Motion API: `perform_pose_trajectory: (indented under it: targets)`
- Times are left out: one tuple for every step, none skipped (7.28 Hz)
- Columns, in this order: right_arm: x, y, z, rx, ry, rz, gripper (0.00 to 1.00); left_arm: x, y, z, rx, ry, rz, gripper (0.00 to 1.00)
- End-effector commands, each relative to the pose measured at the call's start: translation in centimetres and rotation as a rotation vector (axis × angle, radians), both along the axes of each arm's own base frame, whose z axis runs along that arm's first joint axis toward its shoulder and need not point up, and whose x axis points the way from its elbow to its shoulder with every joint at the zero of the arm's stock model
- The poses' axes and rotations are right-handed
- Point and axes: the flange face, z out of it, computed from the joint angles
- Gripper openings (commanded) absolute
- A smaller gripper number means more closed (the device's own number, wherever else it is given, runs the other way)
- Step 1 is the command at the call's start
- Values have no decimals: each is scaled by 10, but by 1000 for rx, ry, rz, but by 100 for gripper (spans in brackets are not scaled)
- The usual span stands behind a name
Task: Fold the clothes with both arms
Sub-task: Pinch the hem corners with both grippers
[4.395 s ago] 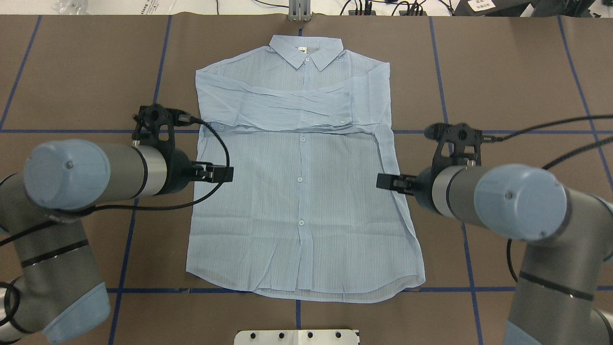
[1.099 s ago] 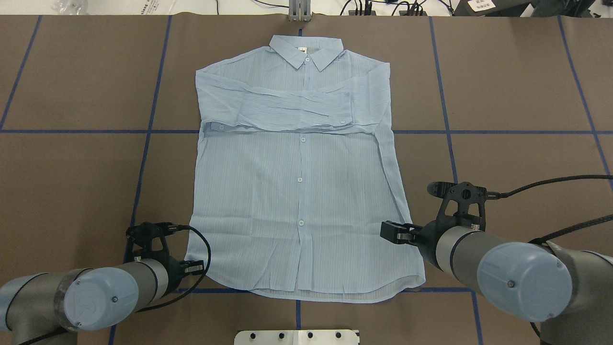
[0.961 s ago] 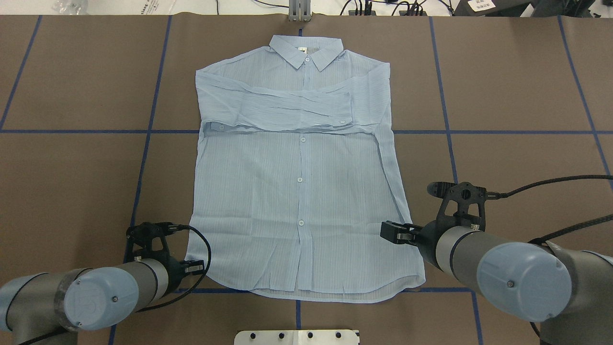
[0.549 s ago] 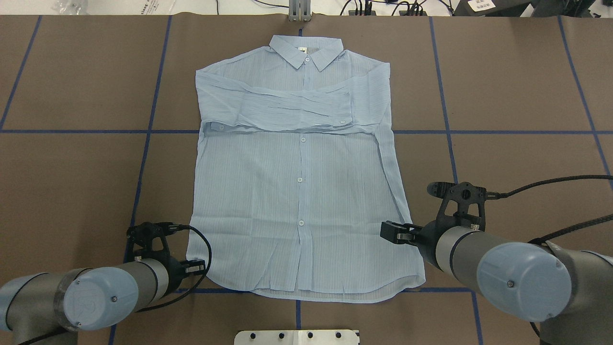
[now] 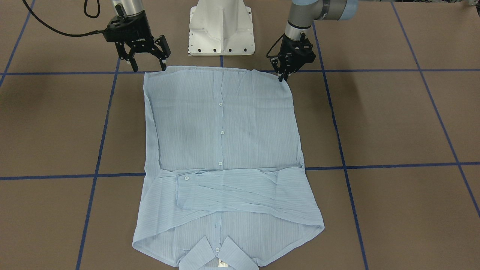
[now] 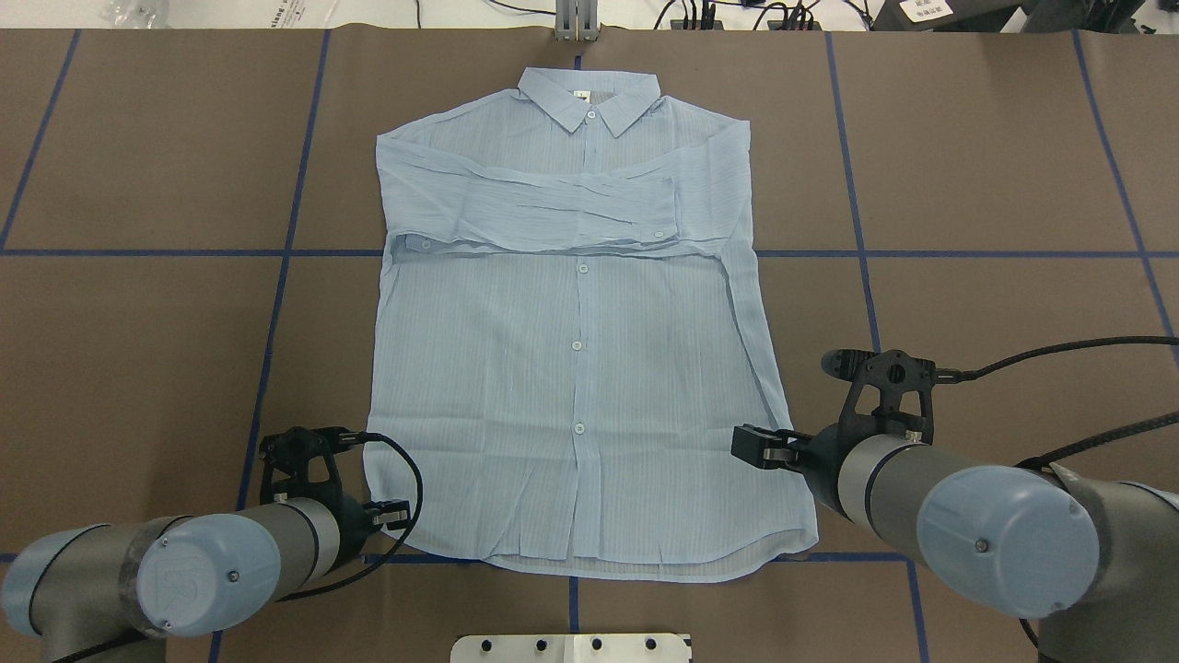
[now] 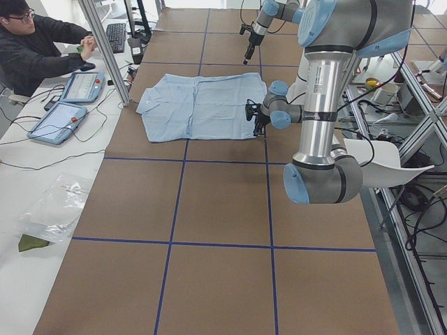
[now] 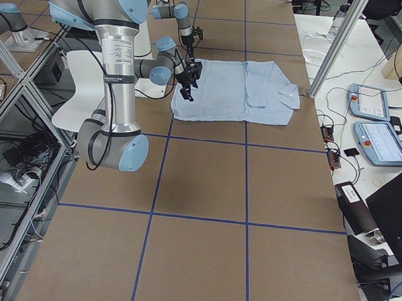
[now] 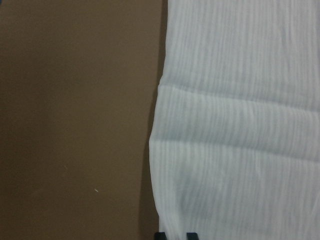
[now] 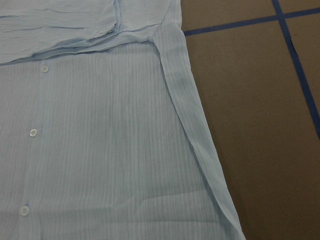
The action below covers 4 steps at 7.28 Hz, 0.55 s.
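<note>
Now, shirt (image 6: 571,387) flat on desk (image 6: 995,166), left fingers (image 5: 283,73) pinched on 1 hem corner, right fingers (image 5: 162,62) spread wide over the other.

ROBOTIQ, small white lettering on right gripper (image 5: 149,68)

The shirt (image 6: 571,368) lies flat on the table (image 6: 1013,184), with its collar at the side far from the robot and its hem toward the pedestal base (image 5: 221,30). Its 2 sleeves lie folded across the chest, 1 over the other. The left gripper (image 6: 394,514) is at the hem's left corner, by the cloth's edge. The right gripper (image 5: 149,67) is over the shirt's right edge, near the hem's right corner.
</note>
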Motion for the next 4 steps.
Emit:
perform_pose_trajectory:
  targets:
    - [-1,0,2,-1,4,-2,100,4,-1,-1,-1,0,-1,0]
    - [-6,-1,8,-5,13,1,100,2,-2,-2,-1,2,-4,0]
    - [-12,-2,16,-4,28,9,100,3,-1,-1,0,0,-2,0]
    - [-13,2,17,6,10,7,100,3,-2,-2,0,1,-2,0]
